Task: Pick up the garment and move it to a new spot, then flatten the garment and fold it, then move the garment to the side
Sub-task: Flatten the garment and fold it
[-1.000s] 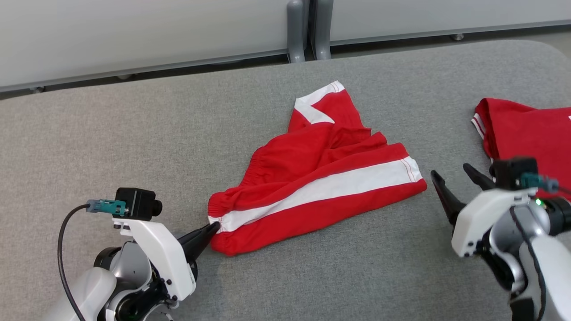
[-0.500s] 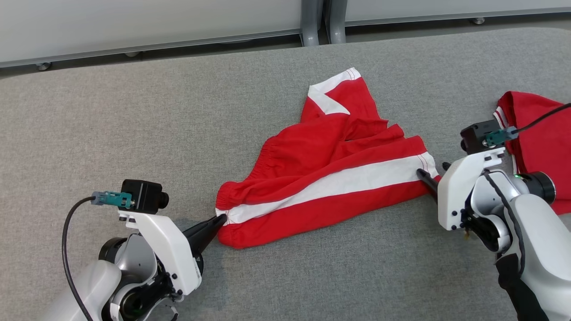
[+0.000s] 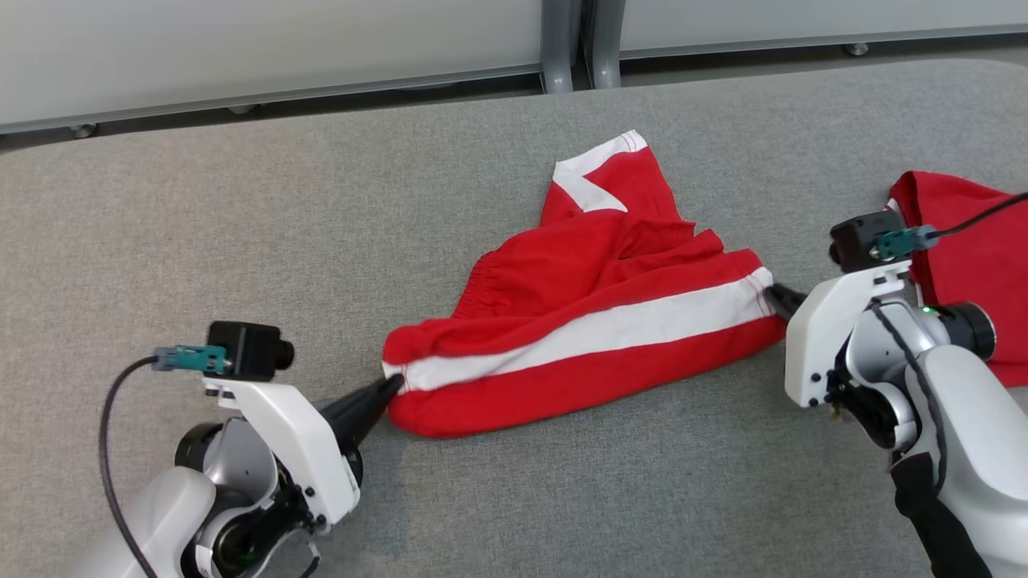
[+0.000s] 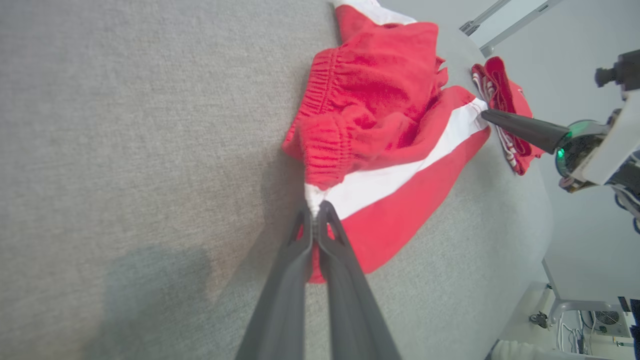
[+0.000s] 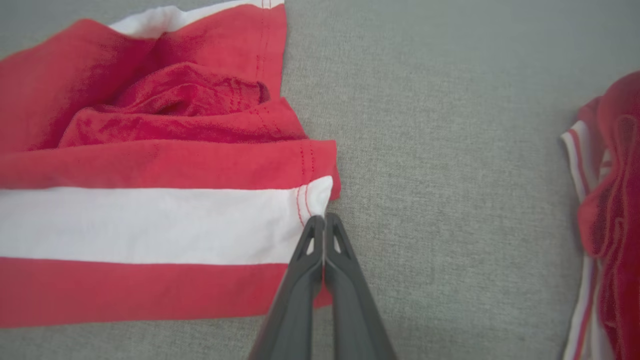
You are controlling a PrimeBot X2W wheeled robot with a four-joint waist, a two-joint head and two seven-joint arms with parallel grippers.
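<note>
We see rumpled red shorts (image 3: pixel 562 389) mid-frame, white side stripe, left gripper (image 3: pixel 392 384) clamped on waistband end, right gripper (image 3: pixel 774 295) clamped on hem end.

**Head view.** The second red garment (image 3: pixel 976 265) at 3 o'clock is cut off by the picture's edge. The right wrist camera (image 3: pixel 863 241) and its connector overlap the garment's 9 o'clock hem. Of the right gripper (image 3: pixel 777 295), a short dark tip is visible; the white housing hides the remainder of its fingers. The left forearm (image 3: pixel 152 522) and right forearm (image 3: pixel 972 449) run off the bottom edge. The red shorts (image 3: pixel 578 337) lie crumpled, and folds at 12 o'clock cover the lower layers.

**Right wrist view.** The shorts are cut off at 9 o'clock.

**Left wrist view.** The floor equipment (image 4: pixel 605 317) at 4 o'clock is too small and blurred to identify.
</note>
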